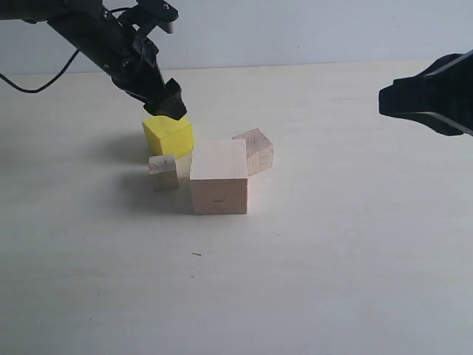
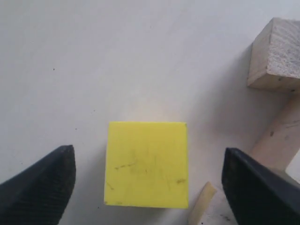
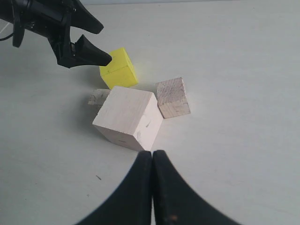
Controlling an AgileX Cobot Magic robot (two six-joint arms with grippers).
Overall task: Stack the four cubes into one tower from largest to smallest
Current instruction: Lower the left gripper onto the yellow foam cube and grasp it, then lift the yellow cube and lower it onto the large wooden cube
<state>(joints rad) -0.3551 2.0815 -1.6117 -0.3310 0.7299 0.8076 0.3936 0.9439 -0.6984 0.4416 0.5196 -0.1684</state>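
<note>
Pale table fills nearly every view, with a plain light wall behind it. Over the far left of the table a black arm slants down, and its left gripper hangs right over the yellow cube. The jaws stand wide apart, and in the left wrist view bare table shows between each finger and the cube's sides, so nothing is clamped. At the right edge of the exterior view the right gripper hovers above the table, well apart from the blocks, its two fingers pressed together on nothing. All four cubes sit on the table in one loose cluster, none on top of another. Of these the large cube, pale wood, stands nearest the camera in the exterior view and in the middle of the group. Behind it and to its left sits the yellow cube, turned a little out of square with it. Behind the large cube's right corner is the brown cube, also turned at an angle and just beside it; I cannot tell whether they touch. Last comes the small cube, pale wood, in front of the yellow one and just left of the large cube, with a narrow gap between them
</note>
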